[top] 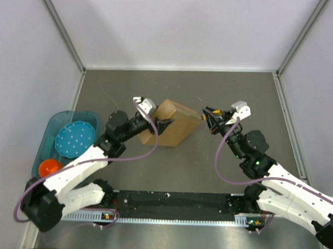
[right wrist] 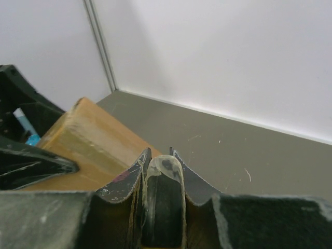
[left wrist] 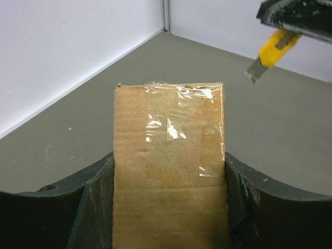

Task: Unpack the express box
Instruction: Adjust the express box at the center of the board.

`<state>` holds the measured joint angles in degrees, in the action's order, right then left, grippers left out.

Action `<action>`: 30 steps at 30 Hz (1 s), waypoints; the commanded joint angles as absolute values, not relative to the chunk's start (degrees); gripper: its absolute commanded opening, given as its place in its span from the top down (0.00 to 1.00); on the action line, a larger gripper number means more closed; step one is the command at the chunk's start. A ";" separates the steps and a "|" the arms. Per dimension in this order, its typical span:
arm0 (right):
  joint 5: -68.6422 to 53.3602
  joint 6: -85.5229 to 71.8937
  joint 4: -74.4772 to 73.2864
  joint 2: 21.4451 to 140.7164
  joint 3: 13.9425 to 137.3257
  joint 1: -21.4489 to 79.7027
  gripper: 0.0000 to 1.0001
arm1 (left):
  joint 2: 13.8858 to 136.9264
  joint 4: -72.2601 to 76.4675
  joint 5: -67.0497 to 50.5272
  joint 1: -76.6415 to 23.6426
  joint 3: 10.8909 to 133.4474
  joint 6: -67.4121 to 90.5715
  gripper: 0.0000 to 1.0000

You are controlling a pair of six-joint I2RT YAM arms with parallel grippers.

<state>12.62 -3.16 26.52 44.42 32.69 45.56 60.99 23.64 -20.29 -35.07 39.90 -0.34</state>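
While seemingly tilted, box [top: 178, 123] in left gripper [top: 163, 124]

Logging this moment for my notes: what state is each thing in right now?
express box: closed, tilted, clear tape uncut.
utility knife: blade extended, apart from the box.
left end effector: shut on the express box.
right end effector: shut on the utility knife.

soft even light | glare on express box [left wrist: 166, 207] tape [left wrist: 179, 111] | foreground blurred
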 commanded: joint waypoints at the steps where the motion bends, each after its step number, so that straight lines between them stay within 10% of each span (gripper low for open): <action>1: 12.92 -2.29 28.12 44.47 34.89 44.91 1.00 | 51.53 6.98 -16.97 -32.27 34.37 -7.43 1.00; 17: 10.81 -4.39 30.23 48.25 36.30 44.12 1.00 | 46.57 -50.23 -19.25 -29.53 37.43 -40.69 1.00; 30: 9.58 -5.80 31.11 49.39 36.39 43.16 1.00 | 63.54 -53.00 -27.94 -18.37 42.80 -41.22 0.97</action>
